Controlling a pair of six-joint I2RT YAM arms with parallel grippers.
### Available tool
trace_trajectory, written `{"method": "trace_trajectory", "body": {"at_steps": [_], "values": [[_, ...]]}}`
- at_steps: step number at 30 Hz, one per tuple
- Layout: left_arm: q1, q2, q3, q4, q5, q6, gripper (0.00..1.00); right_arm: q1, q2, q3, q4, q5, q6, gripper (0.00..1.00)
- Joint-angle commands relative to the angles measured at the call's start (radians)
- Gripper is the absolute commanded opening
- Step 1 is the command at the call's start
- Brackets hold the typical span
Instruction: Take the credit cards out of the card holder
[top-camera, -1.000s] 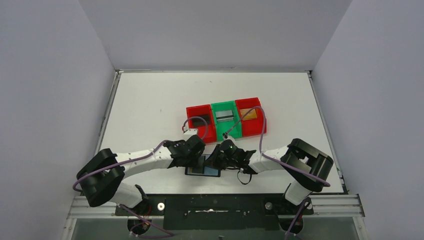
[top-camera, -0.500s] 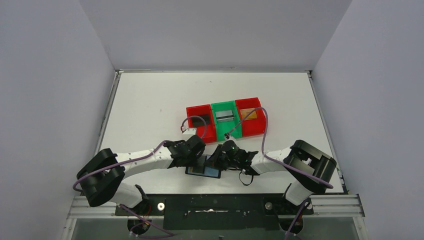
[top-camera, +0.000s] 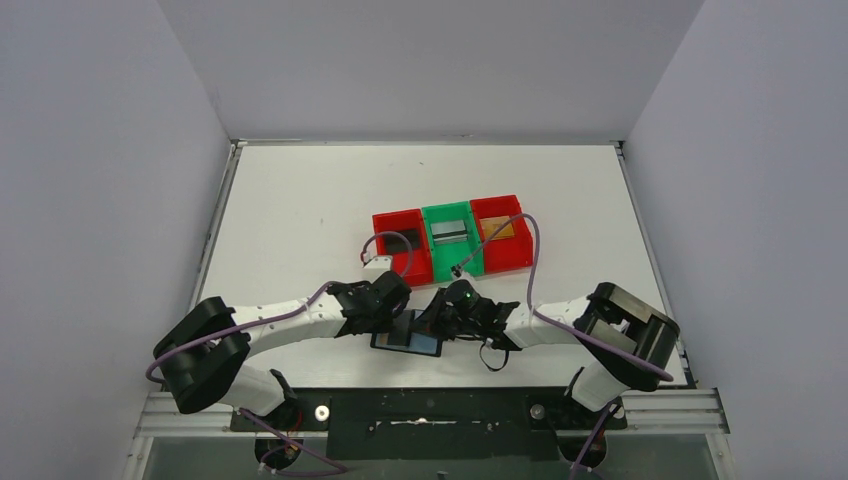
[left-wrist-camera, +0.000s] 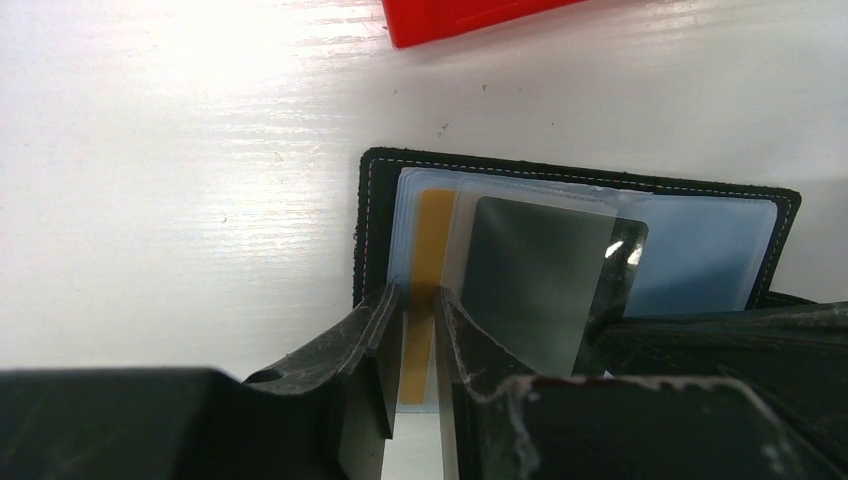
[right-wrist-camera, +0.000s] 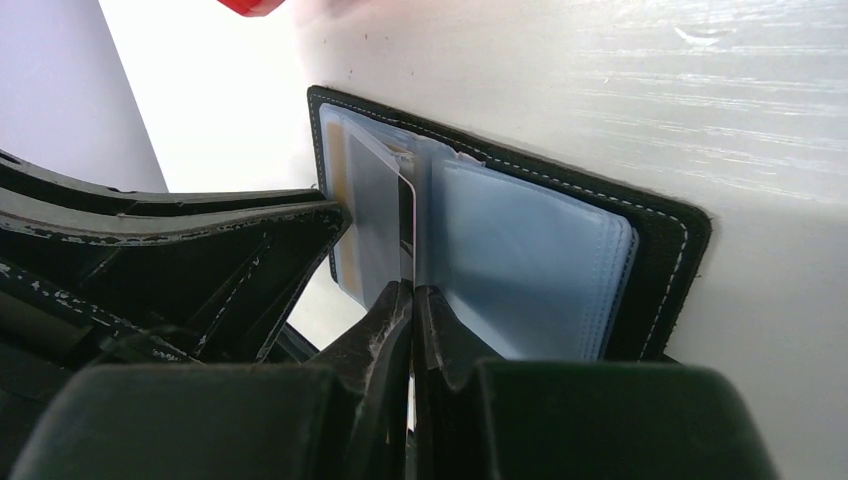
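The black card holder lies open on the table near the front edge, its bluish pockets facing up. A gold card shows inside its left pocket by my left gripper. The left jaws stand a narrow gap apart on either side of that card's near end. My right gripper is shut on a thin translucent pocket leaf and holds it upright. In the right wrist view the gold card shows behind the raised leaf. Both grippers meet over the card holder in the top view.
A row of three bins stands just behind the card holder: a red one, a green one and another red one. Each holds a card. Purple cables loop over the bins. The table's front edge is close behind both wrists.
The left jaws have narrowed around the gold card's end. The right arm's elbow has drifted slightly right while its gripper stays shut on the leaf.
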Motion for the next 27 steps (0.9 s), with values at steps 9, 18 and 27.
{"method": "trace_trajectory", "body": {"at_steps": [9, 18, 27], "values": [[-0.001, 0.051, -0.049, -0.053, -0.003, 0.009, 0.16, -0.010, -0.085, -0.029, -0.031, 0.065, 0.020, 0.04], [-0.001, 0.042, -0.049, -0.036, 0.021, 0.015, 0.16, -0.012, -0.021, -0.026, 0.091, 0.002, 0.022, 0.20], [-0.001, 0.036, -0.049, -0.030, 0.029, 0.015, 0.16, -0.012, 0.012, -0.048, 0.189, -0.022, 0.050, 0.21]]}}
